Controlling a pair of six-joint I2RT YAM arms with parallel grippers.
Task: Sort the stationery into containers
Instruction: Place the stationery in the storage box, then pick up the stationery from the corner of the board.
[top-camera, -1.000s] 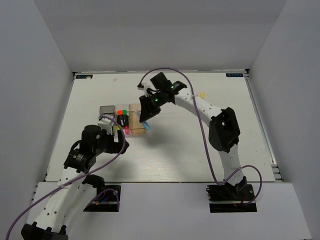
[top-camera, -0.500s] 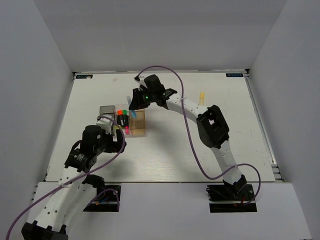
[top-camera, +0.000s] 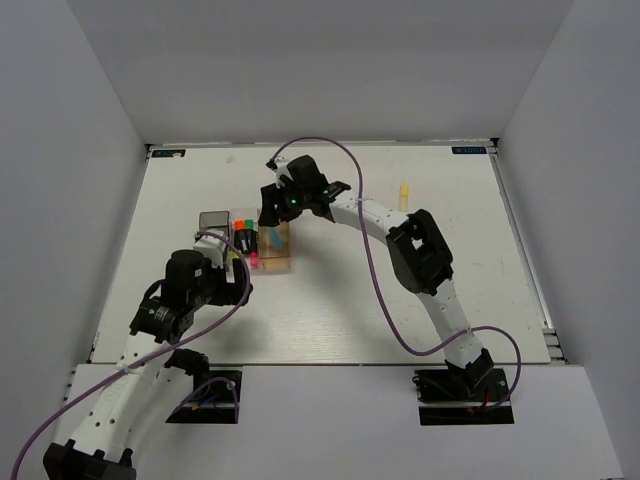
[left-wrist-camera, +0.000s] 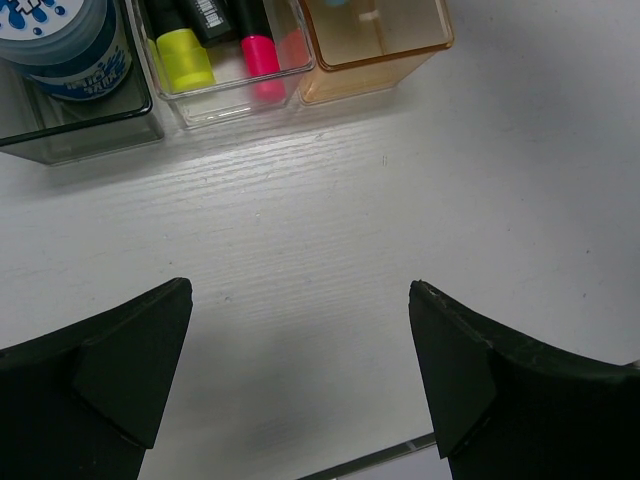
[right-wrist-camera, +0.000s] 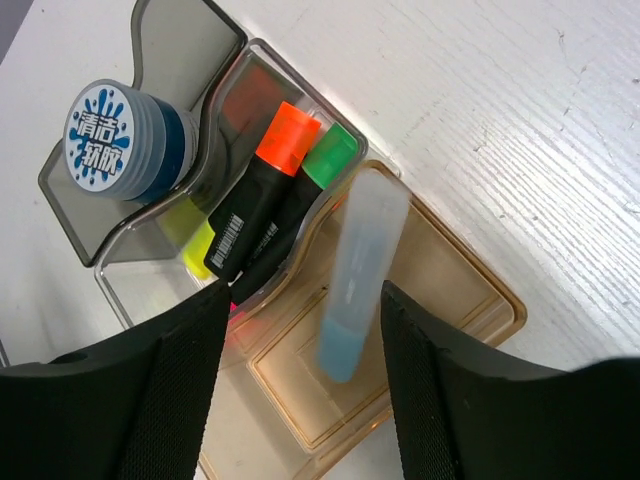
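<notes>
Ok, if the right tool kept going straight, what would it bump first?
Probably the light blue highlighter just ahead of the right tool, then the amber box under it; depth is unclear.

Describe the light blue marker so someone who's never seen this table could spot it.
On the white table, left of centre, three small boxes stand in a row. In the amber box at its right end, under the right tool, leans the light blue marker: frosted and pale, unlike the black, bright-tipped markers next door.
</notes>
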